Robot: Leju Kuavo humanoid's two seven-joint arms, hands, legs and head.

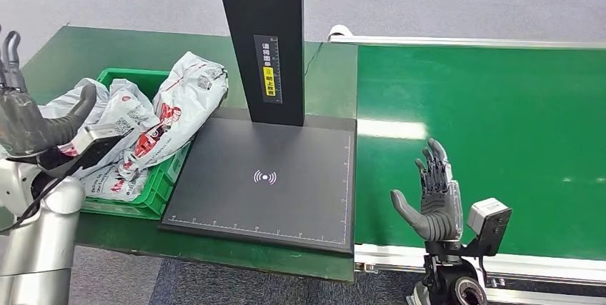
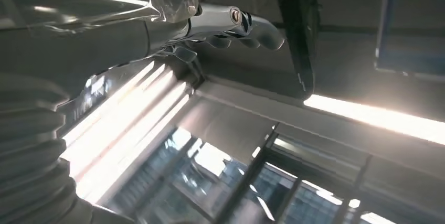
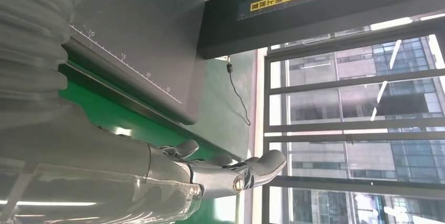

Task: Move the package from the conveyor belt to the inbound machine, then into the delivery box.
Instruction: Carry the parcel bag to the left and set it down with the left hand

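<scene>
Head view shows the left hand (image 1: 28, 123) raised at the left edge of the frame, over the near-left part of the green delivery box (image 1: 154, 189); its fingers are spread and it grasps nothing. The delivery box sits on the green tabletop (image 1: 78, 48), just left of the inbound machine (image 1: 268, 180), and contains several white packages (image 1: 154, 116) with red and black print, piled above its rim; the uppermost package leans toward the machine's black scanning plate. The scanning plate is flat, dark and marked with a white signal symbol (image 1: 265, 176) near its middle and ruler scales along its edges. A black post (image 1: 264, 33) rises from the far edge of the plate and carries a label with a yellow field. The green conveyor belt (image 1: 486, 141) lies directly right of the machine. The right hand (image 1: 432, 201) is held upright above the near edge of the belt, close to the plate's right side, fingers extended and apart, holding nothing. Right wrist view shows the right hand's thumb (image 3: 262, 163) and fingers straight, beside the plate edge. Left wrist view shows the left hand (image 2: 231, 22) open against ceiling lights.
</scene>
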